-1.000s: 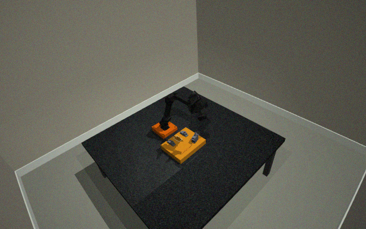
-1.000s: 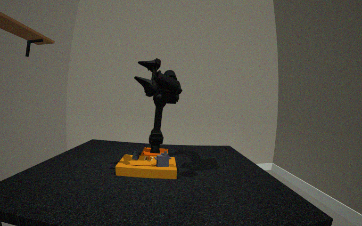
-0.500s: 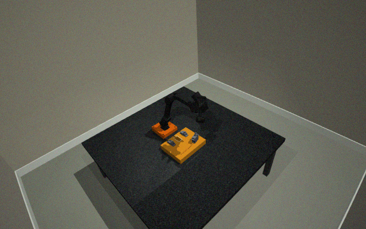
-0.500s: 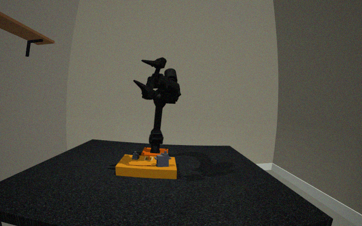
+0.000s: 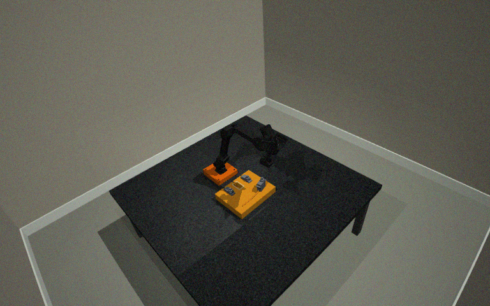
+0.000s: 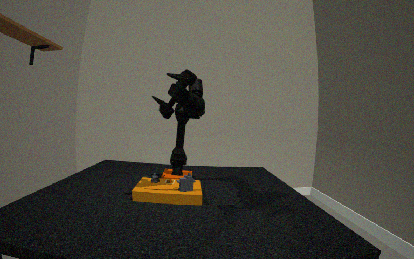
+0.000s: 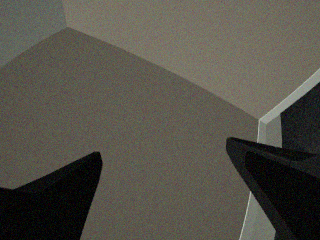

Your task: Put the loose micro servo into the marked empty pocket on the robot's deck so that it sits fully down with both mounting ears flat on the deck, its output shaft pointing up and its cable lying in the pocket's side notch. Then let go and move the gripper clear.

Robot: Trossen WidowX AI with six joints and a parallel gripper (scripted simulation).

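The yellow-orange deck (image 5: 252, 204) (image 6: 166, 196) lies on the table. The loose grey servo (image 5: 260, 184) (image 6: 185, 184) stands on top of the deck, outside the pocket, with its shaft end up; its thin cable (image 5: 249, 201) (image 6: 161, 189) runs across the deck. The marked pocket (image 5: 238, 185) (image 6: 170, 181) is empty, between two similar servos set in the deck. My gripper (image 6: 160, 85) (image 7: 164, 152) is wide open with nothing between its fingers. It is high above the table, well away from the servo, with the fingers pointing sideways. The wrist view shows no servo.
The arm's orange base plate (image 5: 213, 177) (image 6: 166, 174) is just behind the deck. One set servo (image 5: 246, 178) is by the deck's back corner, the other (image 5: 229, 190) (image 6: 154, 178) near its left corner. A wooden shelf (image 6: 27, 33) is on the left wall.
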